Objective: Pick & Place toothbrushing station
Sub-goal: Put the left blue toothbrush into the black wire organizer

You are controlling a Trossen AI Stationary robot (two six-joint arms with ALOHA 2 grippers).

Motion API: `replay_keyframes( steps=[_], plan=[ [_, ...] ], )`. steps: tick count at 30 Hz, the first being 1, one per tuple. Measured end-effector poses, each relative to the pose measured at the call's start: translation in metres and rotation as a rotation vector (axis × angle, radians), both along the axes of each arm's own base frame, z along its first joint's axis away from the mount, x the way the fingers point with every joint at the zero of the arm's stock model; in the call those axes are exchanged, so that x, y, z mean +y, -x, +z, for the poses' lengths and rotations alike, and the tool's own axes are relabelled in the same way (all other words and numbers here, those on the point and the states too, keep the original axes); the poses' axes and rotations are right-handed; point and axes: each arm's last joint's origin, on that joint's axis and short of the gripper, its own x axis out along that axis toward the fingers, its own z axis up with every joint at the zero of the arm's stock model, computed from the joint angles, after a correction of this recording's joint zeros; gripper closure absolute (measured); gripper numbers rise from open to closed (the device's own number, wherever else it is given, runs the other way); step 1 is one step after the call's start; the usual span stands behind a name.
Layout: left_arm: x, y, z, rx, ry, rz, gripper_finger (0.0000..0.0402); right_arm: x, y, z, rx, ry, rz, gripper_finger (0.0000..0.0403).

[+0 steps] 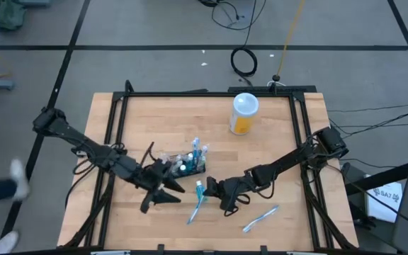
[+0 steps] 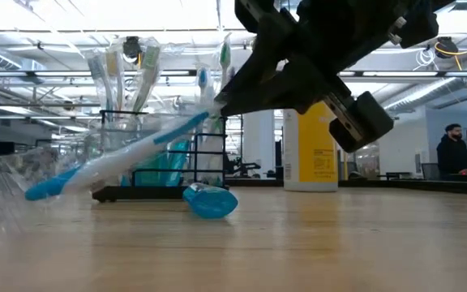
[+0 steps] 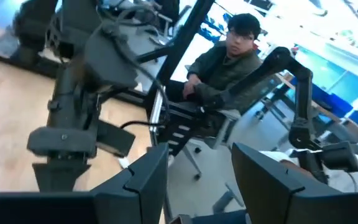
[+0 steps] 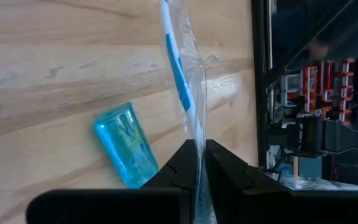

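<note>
Toothbrush (image 4: 180, 74) – pinched in right gripper (image 4: 199, 163), teal tube (image 4: 125, 144) beside; left gripper (image 1: 163, 190) part open.

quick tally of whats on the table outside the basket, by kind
brushes: 2 (held brush in the right claw, loose brush)
tube: 1
bottle: 1
total: 4

Basket (image 1: 188, 164) mid-table, tube (image 1: 199, 188) just before it, bottle (image 1: 244, 113) behind.
</note>
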Motion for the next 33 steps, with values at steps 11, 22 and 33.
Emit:
replay_keyframes(
  steps=[11, 22, 33],
  plan=[
    [-0.015, 0.006, -0.024, 0.238, -0.014, 0.190, 0.0220, 0.006, -0.001, 0.007, -0.073, -0.004, 0.027, 0.0384],
    [-0.041, -0.017, -0.012, 0.359, -0.130, 0.181, 0.0230, 0.006, -0.002, 0.008, -0.087, -0.016, 0.022, 0.0383],
    [-0.066, -0.050, -0.044, 0.597, -0.108, 0.268, 0.0291, 0.008, -0.001, 0.008, -0.088, -0.018, 0.027, 0.0383]
  ],
)
